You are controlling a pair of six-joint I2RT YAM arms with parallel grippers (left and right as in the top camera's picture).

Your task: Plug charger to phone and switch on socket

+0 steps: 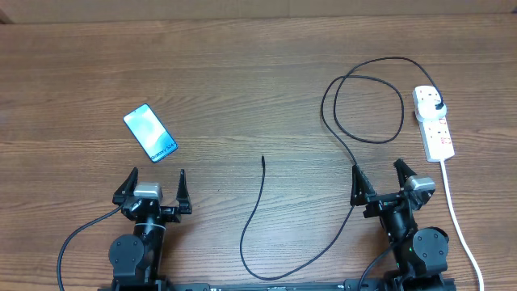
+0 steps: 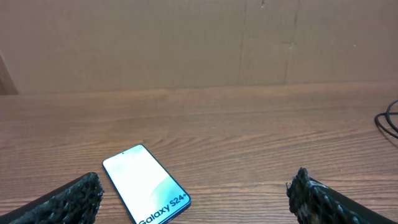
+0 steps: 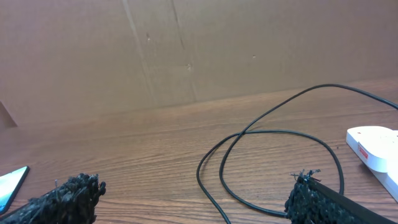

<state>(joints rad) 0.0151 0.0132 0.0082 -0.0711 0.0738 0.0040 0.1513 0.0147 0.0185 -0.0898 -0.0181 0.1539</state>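
Both tools are standing wide apart, holding nothing. The left tool (image 1: pixel 157 172) is waiting just in front of the phone (image 1: pixel 150 132), and the right tool (image 1: pixel 376 166) is just beside the charger (image 1: pixel 257 202). The slim phone is lying flat on the wooden worktop (image 1: pixel 242 65) with its screen glowing and its long axis running diagonally, far end to the left. The thin black cable is curving across the middle. Its small connector tip is resting between the two arms, well apart from the phone. The black plug is probably sitting in the white plastic socket (image 1: pixel 436 129), far right, nearer the right arm.
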